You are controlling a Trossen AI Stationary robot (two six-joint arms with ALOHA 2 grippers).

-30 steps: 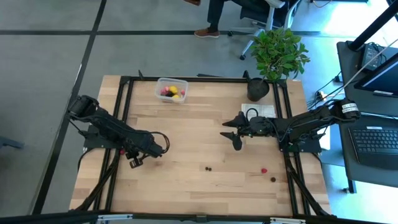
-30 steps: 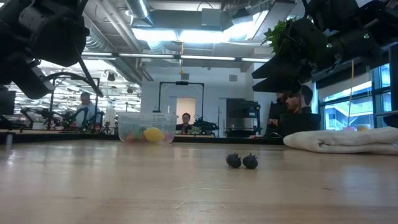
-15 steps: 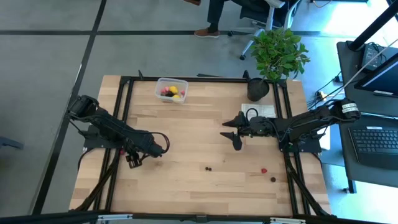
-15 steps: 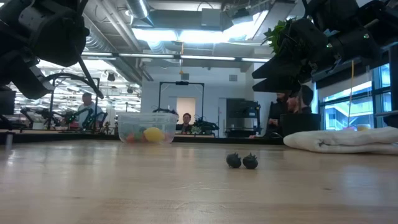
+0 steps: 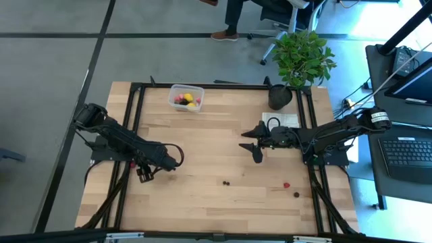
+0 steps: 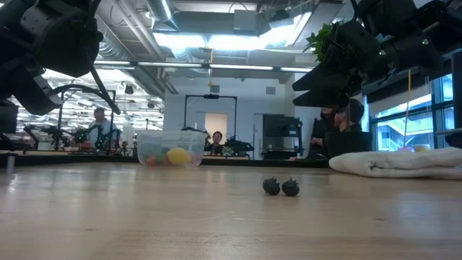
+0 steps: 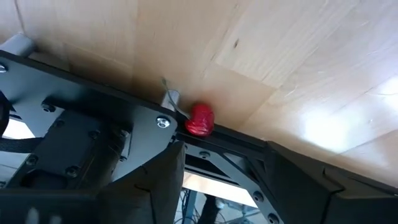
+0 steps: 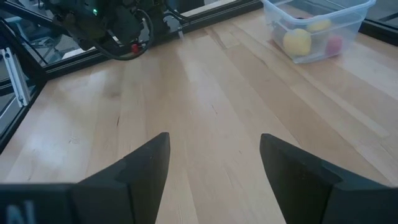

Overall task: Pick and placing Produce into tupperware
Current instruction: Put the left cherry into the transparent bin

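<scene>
high view, tub: the clear tub (image 5: 186,98) sits at the desk's (image 5: 223,209) far edge, already holding yellow and red toy fruit, so it is the drop-off for everything loose.
high view, loose fruit: a dark berry pair (image 5: 225,182) lies well toward the near side from the tub; a red berry (image 5: 286,184) and a dark berry (image 5: 296,194) lie farther out, toward the right arm's side.
high view, left hand: the left hand (image 5: 150,171) is low at the desk's left frame rail, well away from the tub, judged to be going after a stray piece there.
high view, right hand: the right hand (image 5: 251,150) waits near mid-desk, fingers spread wide, holding nothing.
low view, tub: the tub (image 6: 171,149) stands far back with a yellow piece showing through its wall; the dark berry pair (image 6: 281,187) rests touching, nearer than the tub.
left wrist view, red berry: a red berry (image 7: 200,120) is lodged against the black frame rail (image 7: 112,112) at the desk's edge, likely rolled there; the fingers (image 7: 155,180) stand parted around empty space, the berry beyond them and not gripped.
right wrist view, tub: the tub (image 8: 318,27) shows a yellow and a pink piece inside; the fingers (image 8: 140,168) are well apart with bare desk between them.
</scene>
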